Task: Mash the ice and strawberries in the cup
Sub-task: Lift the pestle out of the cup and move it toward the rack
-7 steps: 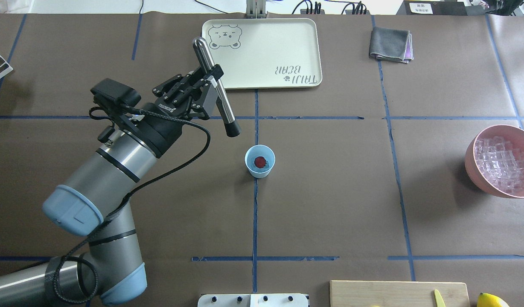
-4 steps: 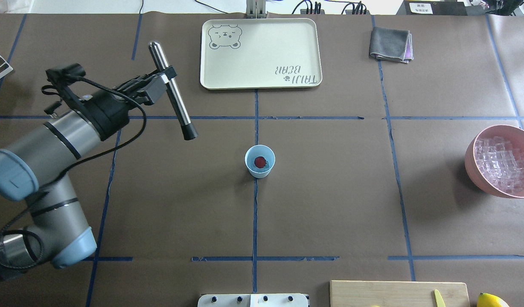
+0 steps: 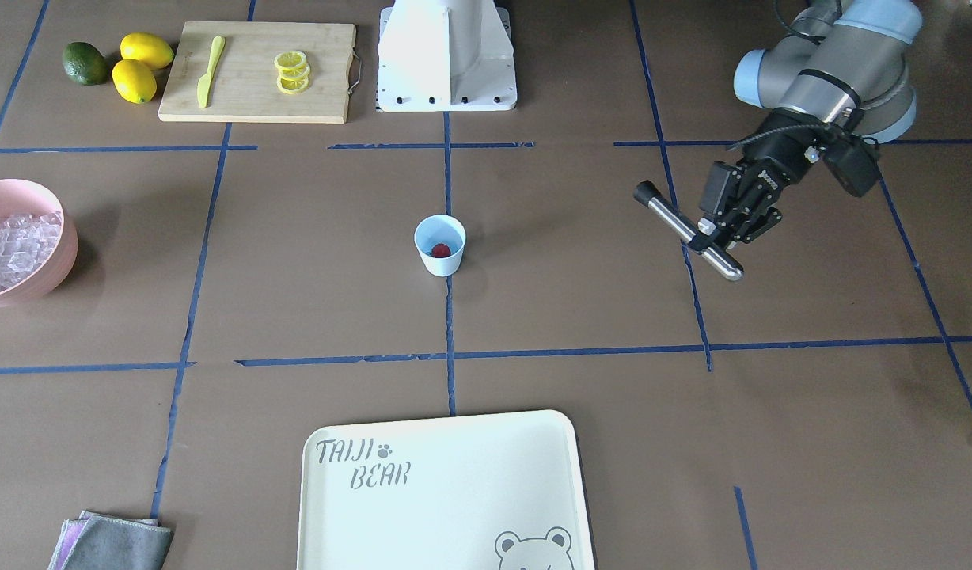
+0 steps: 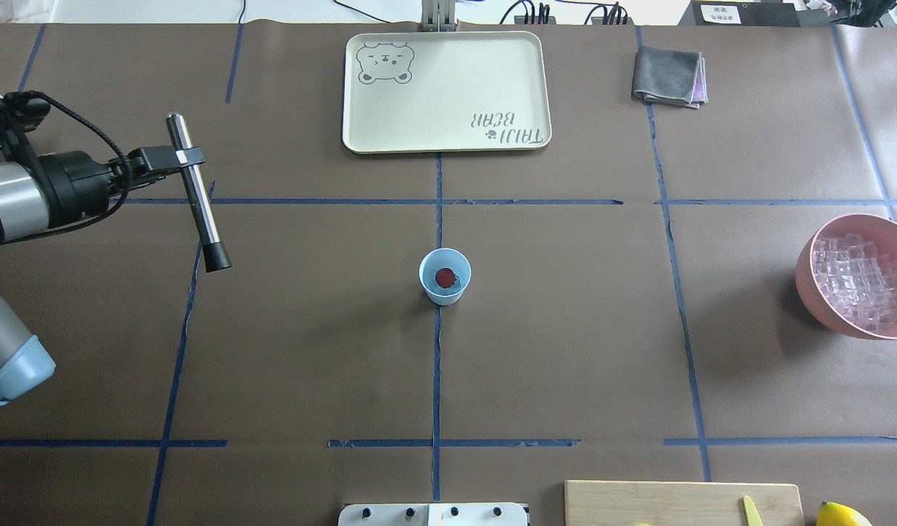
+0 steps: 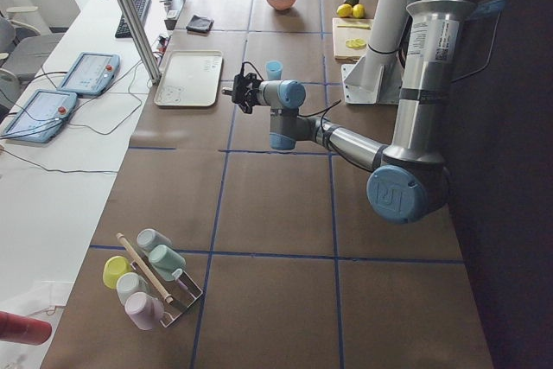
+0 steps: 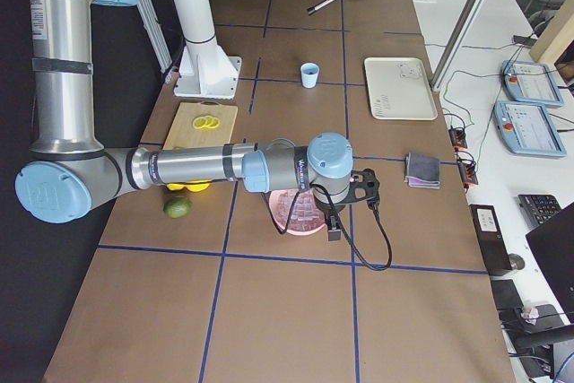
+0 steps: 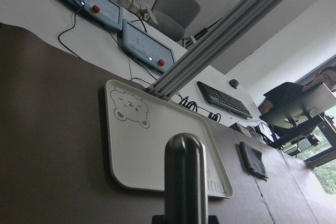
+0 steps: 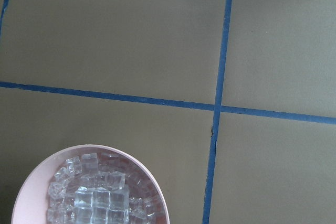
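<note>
The pale-blue cup (image 4: 445, 276) stands at the table's centre with one red strawberry (image 4: 445, 277) inside; the front-facing view shows the same cup (image 3: 439, 245). Ice (image 4: 857, 281) fills a pink bowl (image 4: 806, 270) at the far right and is also below the right wrist camera (image 8: 97, 195). Far left of the cup, my left gripper (image 4: 182, 156) is shut on a steel muddler (image 4: 196, 201) with a black tip, held tilted above the table. My right gripper (image 6: 334, 226) hangs over the pink bowl; whether it is open or shut I cannot tell.
A cream bear tray (image 4: 448, 88) lies at the back centre and a grey cloth (image 4: 668, 75) at the back right. Near the robot base are a cutting board (image 3: 256, 71) with lemon slices, whole lemons and an avocado. A rack of cups (image 5: 147, 274) sits at the left end.
My left arm has swung left, away from the cup, carrying the muddler from near the tray's corner to the table's left side. The cup and strawberry have not moved.
</note>
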